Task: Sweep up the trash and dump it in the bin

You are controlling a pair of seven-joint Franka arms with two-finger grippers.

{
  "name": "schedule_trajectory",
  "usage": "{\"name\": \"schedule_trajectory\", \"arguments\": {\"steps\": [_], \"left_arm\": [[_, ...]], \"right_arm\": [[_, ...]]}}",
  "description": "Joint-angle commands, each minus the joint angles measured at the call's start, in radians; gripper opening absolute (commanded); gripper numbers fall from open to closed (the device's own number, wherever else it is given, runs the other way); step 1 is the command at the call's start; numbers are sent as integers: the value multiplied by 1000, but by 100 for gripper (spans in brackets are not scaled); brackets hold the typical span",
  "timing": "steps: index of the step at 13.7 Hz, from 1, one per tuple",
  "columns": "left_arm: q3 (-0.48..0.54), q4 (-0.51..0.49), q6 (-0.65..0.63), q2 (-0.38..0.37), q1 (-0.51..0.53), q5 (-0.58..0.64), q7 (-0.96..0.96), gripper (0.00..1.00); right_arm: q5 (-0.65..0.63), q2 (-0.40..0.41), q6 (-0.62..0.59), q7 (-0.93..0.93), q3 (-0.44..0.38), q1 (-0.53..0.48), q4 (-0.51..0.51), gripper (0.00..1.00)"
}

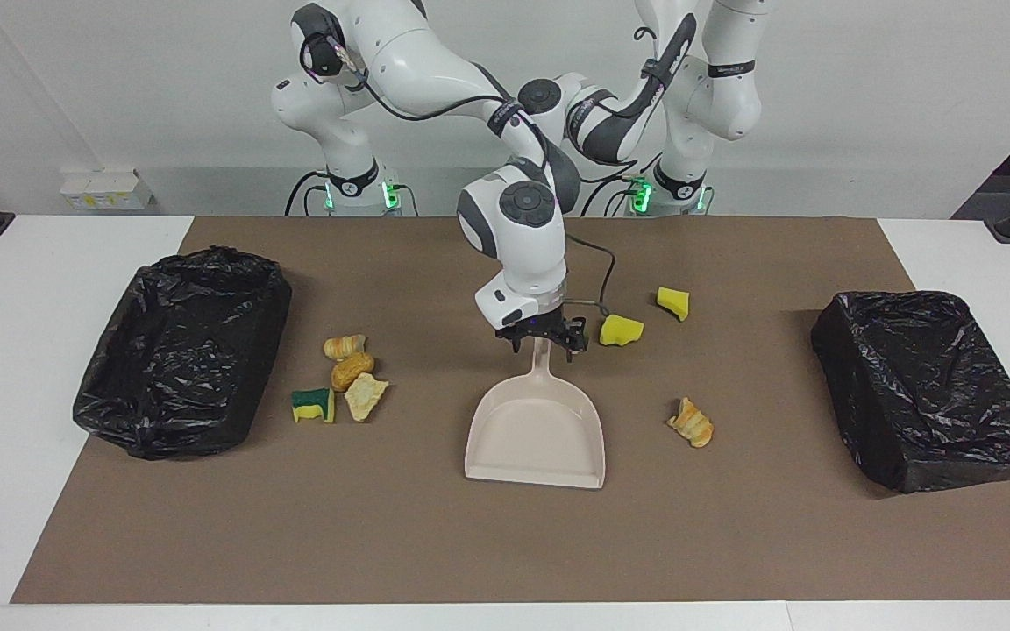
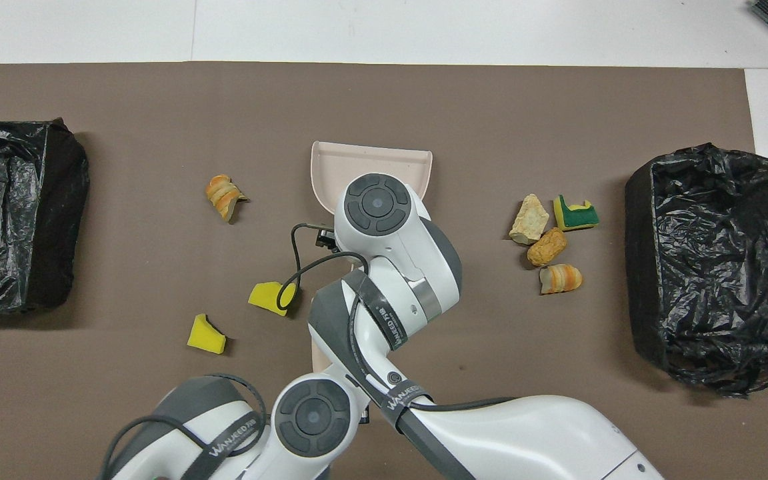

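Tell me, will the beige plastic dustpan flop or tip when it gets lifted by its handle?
The beige plastic dustpan looks like rigid moulded plastic, so it probably stays stiff. Its wide scoop sits far from the thin handle, so the scoop end may droop. It lies empty, so it is likely light.
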Motion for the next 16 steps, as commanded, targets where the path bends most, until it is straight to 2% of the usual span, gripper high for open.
{"name": "schedule_trajectory", "arguments": {"steps": [1,2,3,4,7,9,11,14,16], "left_arm": [[-7,0,-98,-90,106,34,101,0],[-7,0,-129,-133,137,37,120,0],[-7,2,-144,-164,172,37,162,0],[-9,11,-144,-164,212,37,208,0],[-7,40,-144,-140,293,37,316,0],[-7,54,-121,-127,364,37,417,0],[-7,114,-127,-77,424,57,509,0],[-7,235,-123,21,530,64,685,0],[-7,270,-111,49,570,64,715,0]], "right_arm": [[-1,-25,-14,-34,-1,-2,-26,62],[-4,-25,-14,-35,-1,-4,-25,42],[-4,-25,-16,-41,-1,-4,-25,3],[-3,-25,-16,-41,-1,-4,-25,0],[-3,-36,-33,-63,-1,-20,-19,0],[9,-86,-89,-193,-3,-28,-19,0],[3,-165,-134,-267,-3,-54,-25,0],[2,-264,-269,-521,-3,-109,-26,0],[-33,-291,-409,-700,-6,-117,-31,0]]}}
